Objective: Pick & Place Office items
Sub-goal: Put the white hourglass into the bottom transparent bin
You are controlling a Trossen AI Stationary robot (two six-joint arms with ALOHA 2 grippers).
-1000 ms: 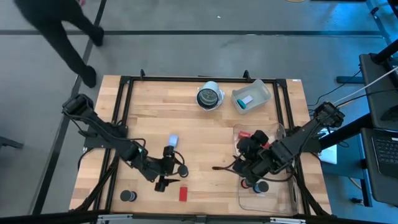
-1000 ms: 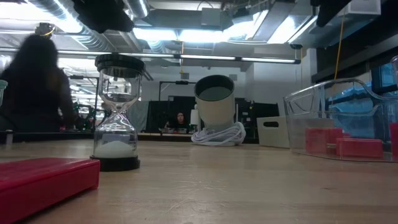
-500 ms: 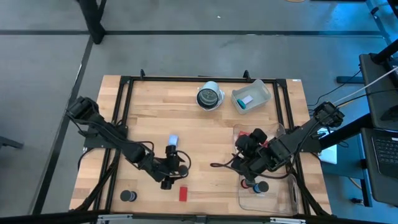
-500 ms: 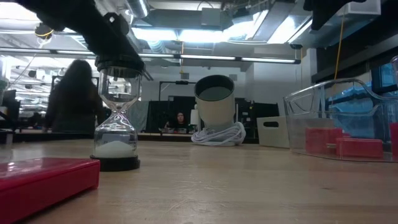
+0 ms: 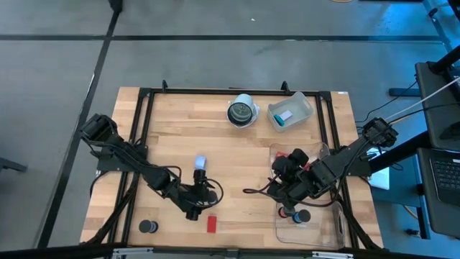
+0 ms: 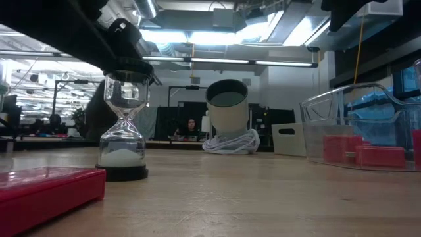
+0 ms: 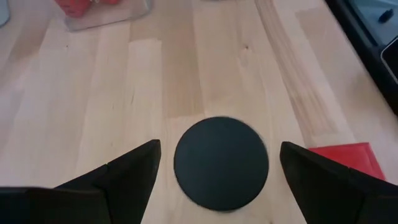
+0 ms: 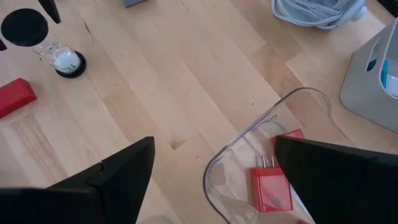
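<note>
hourglasses (image 6: pixel 123 125): 4 | red blocks on table (image 5: pixel 212 224): 1 | clear bins (image 5: pixel 290 111): 1

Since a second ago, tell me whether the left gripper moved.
Yes. The left gripper has lowered toward the table, with its open fingers around the hourglass.

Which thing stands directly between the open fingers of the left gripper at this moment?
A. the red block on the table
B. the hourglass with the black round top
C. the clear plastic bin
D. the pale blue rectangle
B. In the left wrist view the black round top of the hourglass lies between the two spread fingers of the left gripper, and the red block sits off to one side.
</note>
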